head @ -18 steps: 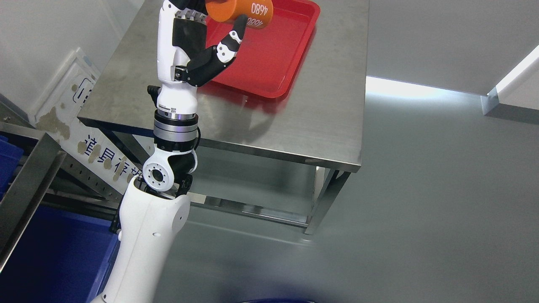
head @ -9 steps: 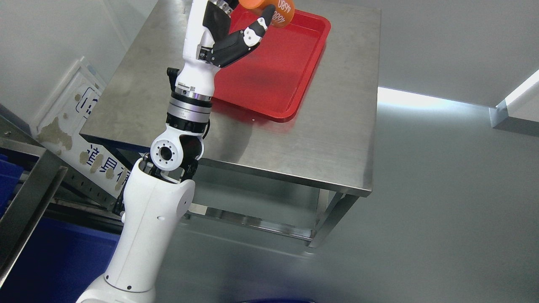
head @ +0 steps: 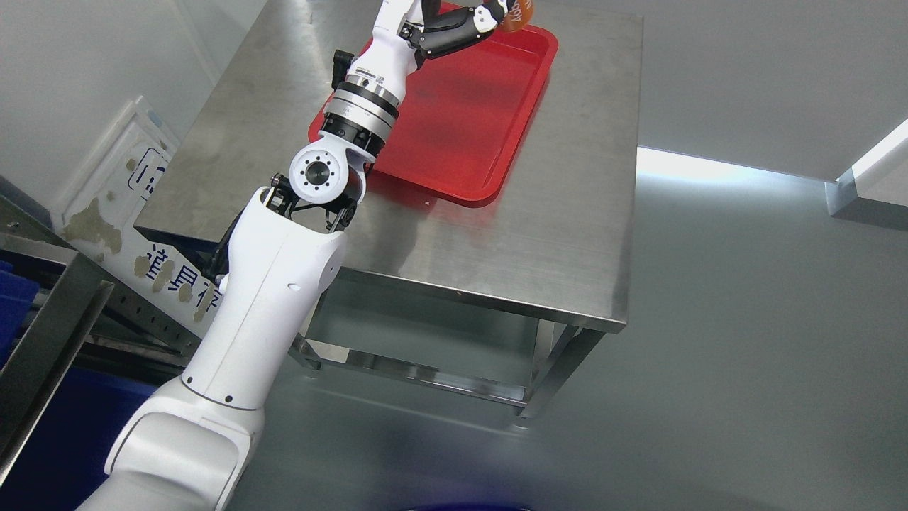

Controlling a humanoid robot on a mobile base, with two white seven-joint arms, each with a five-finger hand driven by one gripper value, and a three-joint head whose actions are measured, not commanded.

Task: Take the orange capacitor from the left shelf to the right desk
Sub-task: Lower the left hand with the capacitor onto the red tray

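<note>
Right now the left hand [head: 464, 21] pinches the orange capacitor [head: 518, 13] above the far end of the red tray [head: 468, 135] on the steel desk [head: 560, 234]. Let go from height, it could roll or bounce off the tray.

A steel desk [head: 496, 234] on metal legs stands on the grey floor [head: 745, 355]. A red tray [head: 461, 135] lies flat on its top, towards the far end, directly below the fingers [head: 461, 28]. The tray's inside is bare. The desk top nearer than the fingers, and to their right past the tray's rim, shows bare steel.
</note>
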